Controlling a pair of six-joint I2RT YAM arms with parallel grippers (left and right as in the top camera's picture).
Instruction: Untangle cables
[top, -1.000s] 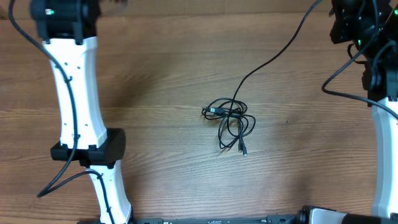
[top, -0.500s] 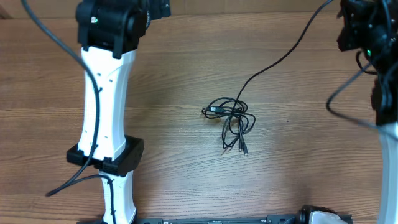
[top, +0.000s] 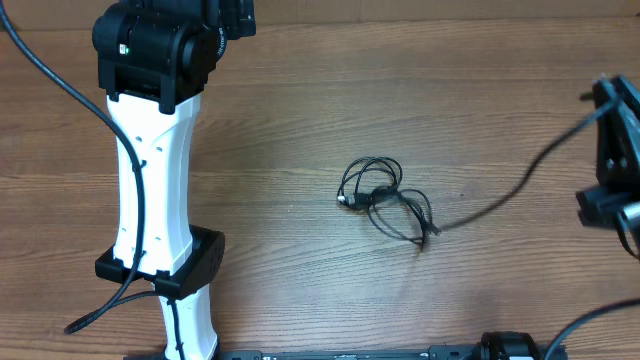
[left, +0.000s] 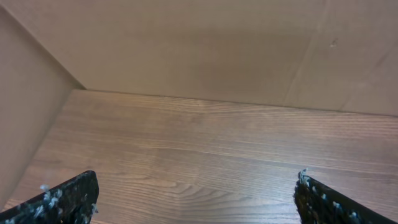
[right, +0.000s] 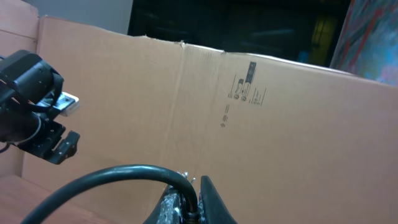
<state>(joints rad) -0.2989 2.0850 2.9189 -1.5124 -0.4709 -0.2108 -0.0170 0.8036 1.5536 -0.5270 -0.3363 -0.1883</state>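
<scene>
A shift is seen at the middle of the table (top: 300, 90): the cables (top: 385, 198) have been dragged a little toward the right and the near edge since half a second ago, and the knot has been pulled into a flatter, more stretched shape. The long strand (top: 490, 208), which was running up toward the far right corner, is now drawn out low and sideways from the right end of the tangle toward the right arm (top: 615, 160), and it is blurred with motion. In the right wrist view the right gripper (right: 191, 199) is seen clamped on that strand, with the black cord arcing away to the left in front of the cardboard wall (right: 261, 137). The left gripper (left: 196, 196) is held wide apart with nothing between its fingers and only bare wood shown beneath it. The left arm (top: 155, 170) has been swung over the far left of the table, well apart from the tangle. One cord is judged to be coming free, but the loops are not yet separated. With the knot left unpinned, it may simply be towed along rather than opened, so a hold from the left side would likely be needed.
</scene>
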